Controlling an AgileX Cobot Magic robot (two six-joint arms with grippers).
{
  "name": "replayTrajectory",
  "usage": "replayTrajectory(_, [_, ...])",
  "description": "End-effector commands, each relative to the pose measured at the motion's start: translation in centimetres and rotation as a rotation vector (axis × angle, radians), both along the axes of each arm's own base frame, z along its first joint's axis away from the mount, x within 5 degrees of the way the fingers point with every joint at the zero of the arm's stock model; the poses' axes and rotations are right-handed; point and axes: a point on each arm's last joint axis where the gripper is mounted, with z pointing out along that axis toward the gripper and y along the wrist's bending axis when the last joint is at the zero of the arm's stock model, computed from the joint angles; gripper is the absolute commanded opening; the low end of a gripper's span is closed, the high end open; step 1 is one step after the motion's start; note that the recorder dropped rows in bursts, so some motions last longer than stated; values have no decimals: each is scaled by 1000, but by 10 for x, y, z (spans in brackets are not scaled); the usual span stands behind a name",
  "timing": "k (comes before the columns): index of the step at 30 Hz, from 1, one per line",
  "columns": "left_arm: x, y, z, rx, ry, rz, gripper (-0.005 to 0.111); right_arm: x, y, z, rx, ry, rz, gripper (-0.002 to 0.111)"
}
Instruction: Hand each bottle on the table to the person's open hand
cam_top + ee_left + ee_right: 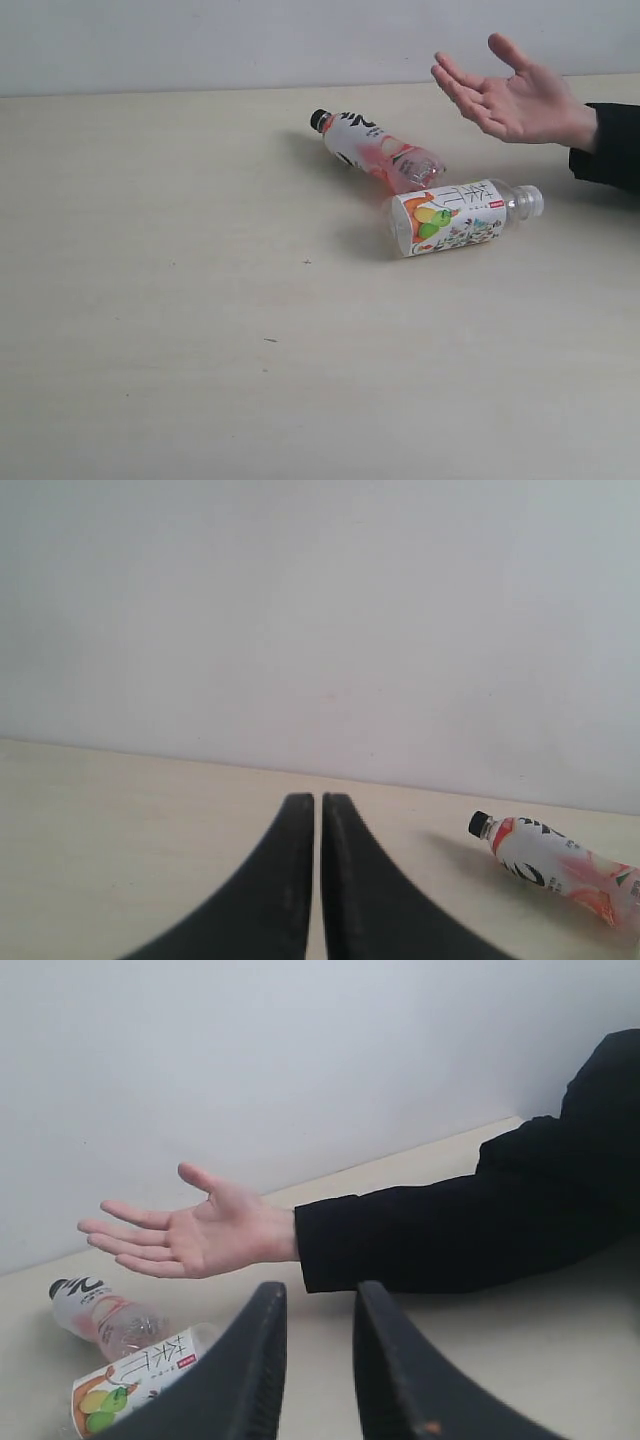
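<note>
— Where are the bottles?
— Two lie on their sides on the table (200, 350). The pink-white bottle (378, 152) points its black cap to the left. The fruit-label bottle (455, 217) lies just beside it, nearer the camera, neck to the right.
— And the person's open hand (510, 95)?
— Raised above the table beyond the bottles, palm up, fingers spread, empty.
— The grippers?
— The left gripper (317, 800) has its jaws pressed together on nothing. The right gripper (318, 1290) has its jaws apart, empty.

light: bright, even | shadows: soft, left of pink bottle (380, 152) | focus: left claw (318, 802) soft-edged (slightly)
</note>
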Motion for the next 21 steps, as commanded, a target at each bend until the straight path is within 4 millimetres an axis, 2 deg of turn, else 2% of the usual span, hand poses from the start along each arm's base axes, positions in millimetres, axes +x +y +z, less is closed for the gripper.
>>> replayTrajectory(1, [-1,0,1,3,-11,0,5,2,1,3,-35,-54,12,25])
replayTrajectory(6, [-1,0,1,3,-11,0,5,11,9,3,-130,-193,83,25])
replayTrajectory(10, [-1,0,1,3,-11,0,5,23,17,-24,-157,-145,128,25])
replayTrajectory(13, [-1,0,1,3,-11,0,5,27,19,-37,-160,-109,138,25])
replayTrajectory(21, [-1,0,1,3,-11,0,5,26,18,-39,-141,-84,129,25])
